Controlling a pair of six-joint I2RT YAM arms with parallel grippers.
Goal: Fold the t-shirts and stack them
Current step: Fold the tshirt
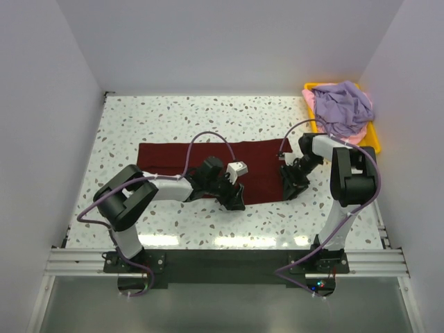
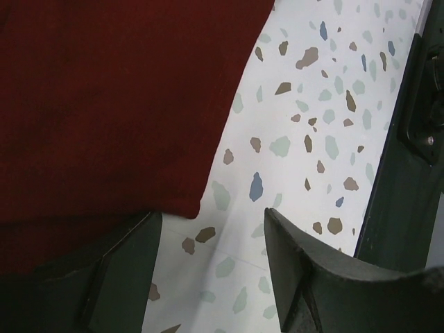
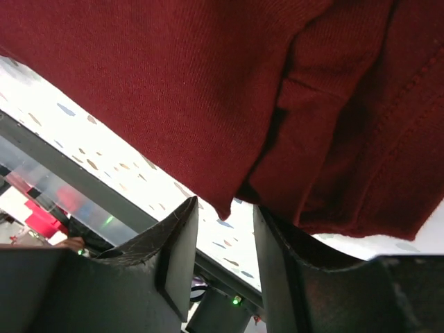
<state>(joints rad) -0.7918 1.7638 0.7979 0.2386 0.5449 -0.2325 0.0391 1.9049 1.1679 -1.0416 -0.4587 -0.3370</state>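
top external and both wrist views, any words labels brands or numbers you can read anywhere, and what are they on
No text can be read in any view.
The maroon t-shirt, lavender t-shirt and yellow tray are plain.
The pale box on the left wrist is too small to show any marking.
The red shapes past the table edge in the right wrist view are too blurred.

I count one maroon t-shirt (image 1: 173,161), one lavender t-shirt (image 1: 340,104), one pink t-shirt (image 1: 356,138), one yellow tray (image 1: 310,89), two arms (image 1: 128,201) (image 1: 350,177).
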